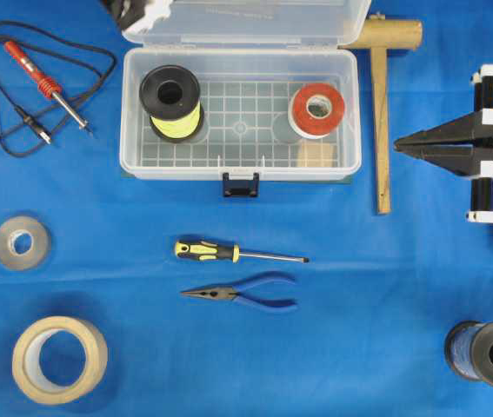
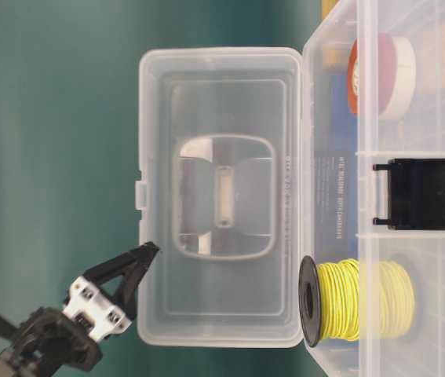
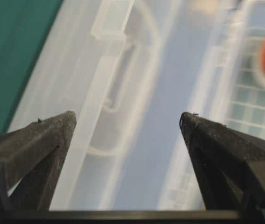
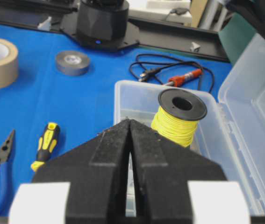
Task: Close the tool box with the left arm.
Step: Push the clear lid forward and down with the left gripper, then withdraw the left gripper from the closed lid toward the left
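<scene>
I've got the clear plastic tool box (image 1: 240, 113) sitting at the far middle of the blue table (image 1: 229, 347), its hinged clear lid (image 2: 220, 196) standing up open, with a yellow wire spool (image 1: 171, 102) and a red-and-white tape roll (image 1: 317, 109) inside. My left gripper (image 3: 127, 122) is up behind the lid's outer edge, its pointed black fingers (image 3: 43, 140) spread wide and holding nothing. My right gripper (image 1: 400, 146) waits off to the box's right, fingers pressed together.

place: robotics lab bench | evidence: blue table cover (image 1: 385, 287), soldering iron (image 1: 46, 82), screwdriver (image 1: 229, 253)
</scene>
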You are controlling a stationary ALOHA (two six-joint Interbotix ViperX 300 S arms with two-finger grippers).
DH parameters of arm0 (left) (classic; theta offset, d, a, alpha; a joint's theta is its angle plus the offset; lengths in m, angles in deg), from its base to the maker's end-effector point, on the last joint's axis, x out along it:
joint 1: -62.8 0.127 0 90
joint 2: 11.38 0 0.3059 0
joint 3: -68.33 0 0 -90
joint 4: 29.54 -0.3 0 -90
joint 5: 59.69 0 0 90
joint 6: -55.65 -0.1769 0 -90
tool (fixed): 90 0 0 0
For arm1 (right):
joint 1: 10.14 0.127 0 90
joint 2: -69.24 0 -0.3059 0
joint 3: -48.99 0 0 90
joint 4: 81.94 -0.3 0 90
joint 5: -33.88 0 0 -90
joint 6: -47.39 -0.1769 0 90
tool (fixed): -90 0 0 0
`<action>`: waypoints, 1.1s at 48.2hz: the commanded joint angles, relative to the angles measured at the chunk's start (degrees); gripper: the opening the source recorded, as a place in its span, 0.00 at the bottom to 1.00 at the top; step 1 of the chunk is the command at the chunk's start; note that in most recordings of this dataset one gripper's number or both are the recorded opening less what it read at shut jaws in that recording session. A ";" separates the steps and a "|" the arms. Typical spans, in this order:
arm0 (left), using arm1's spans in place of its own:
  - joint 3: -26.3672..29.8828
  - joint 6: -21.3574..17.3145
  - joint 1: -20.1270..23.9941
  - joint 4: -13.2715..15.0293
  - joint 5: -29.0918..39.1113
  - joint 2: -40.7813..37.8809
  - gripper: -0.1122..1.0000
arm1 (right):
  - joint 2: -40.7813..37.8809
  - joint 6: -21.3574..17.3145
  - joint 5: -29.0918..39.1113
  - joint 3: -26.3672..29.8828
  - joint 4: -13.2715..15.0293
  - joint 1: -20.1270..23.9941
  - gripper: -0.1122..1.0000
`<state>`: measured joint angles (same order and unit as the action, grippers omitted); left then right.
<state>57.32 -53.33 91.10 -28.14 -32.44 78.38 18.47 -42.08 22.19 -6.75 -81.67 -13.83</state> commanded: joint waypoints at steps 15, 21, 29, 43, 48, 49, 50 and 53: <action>-6.42 6.94 -12.39 0.62 0.79 4.13 0.91 | -0.26 0.00 -0.26 0.79 0.09 -0.53 0.11; -8.26 9.76 -15.12 0.62 0.88 5.62 0.91 | -0.18 0.00 -0.35 0.79 0.09 -0.53 0.10; -10.99 12.13 -20.39 0.79 0.79 7.82 0.91 | -0.18 0.00 -0.26 0.79 0.09 -0.53 0.10; -13.10 18.19 -28.39 0.70 0.44 10.55 0.91 | -0.18 0.00 -0.26 0.88 0.09 -0.53 0.10; -13.54 18.37 -29.62 0.70 -0.26 11.16 0.91 | -0.18 0.00 -0.26 0.88 0.09 -0.53 0.10; -13.71 18.37 -29.62 0.70 -0.35 11.25 0.91 | -0.18 0.00 -0.18 0.88 0.09 -0.53 0.10; -13.80 18.28 -29.62 0.70 -0.44 11.43 0.91 | -0.18 0.00 -0.26 0.88 0.09 -0.53 0.10; -14.06 18.28 -29.62 0.53 -0.53 11.95 0.91 | -0.18 0.00 -0.18 0.79 0.09 -0.53 0.10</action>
<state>42.99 -35.05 61.75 -27.44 -32.35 88.84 18.38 -42.08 22.19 -6.75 -81.67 -14.27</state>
